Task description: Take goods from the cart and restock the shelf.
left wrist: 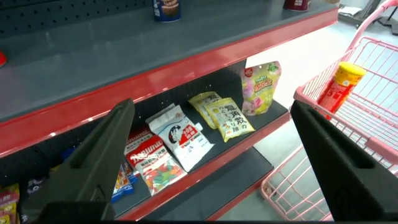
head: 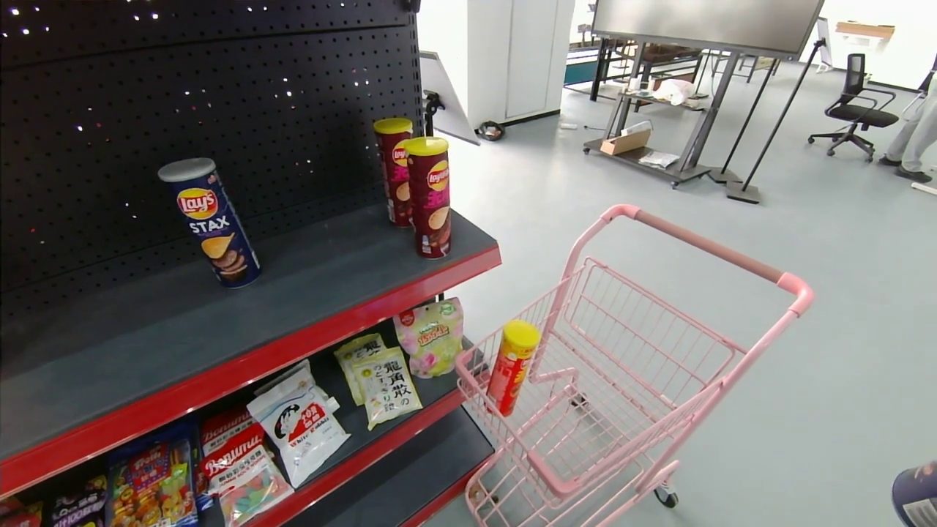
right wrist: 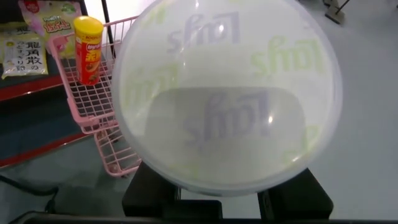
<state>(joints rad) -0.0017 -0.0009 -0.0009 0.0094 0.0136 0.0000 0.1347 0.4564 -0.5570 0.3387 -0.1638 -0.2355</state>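
1. Right gripper (right wrist: 221,202) is clamped on a blue chip can (right wrist: 224,93), which is held well apart from the pink cart (head: 732,344), to its right.
2. Left gripper (left wrist: 211,168) has its fingers spread wide with nothing between them; it is off the cart's shelf side.
3. Red can (head: 512,366) with a yellow lid stands tilted inside the cart, at the corner nearest the shelf (head: 293,351).
4. Two maroon cans (head: 428,197) stand at the shelf end nearest the cart; a second blue can (head: 211,223) stands farther from it.

Top shelf (head: 146,322) fills frame left, w/ lone can (head: 210,223) mid-left & rear can (head: 394,172) just behind front can (head: 429,197) at its right end; bags (head: 300,421) on lower shelf (head: 410,432) beneath; cart (head: 703,245) centre-right, cart can (head: 512,366) upright in its left corner; corner can (head: 915,494) at frame's bottom right.
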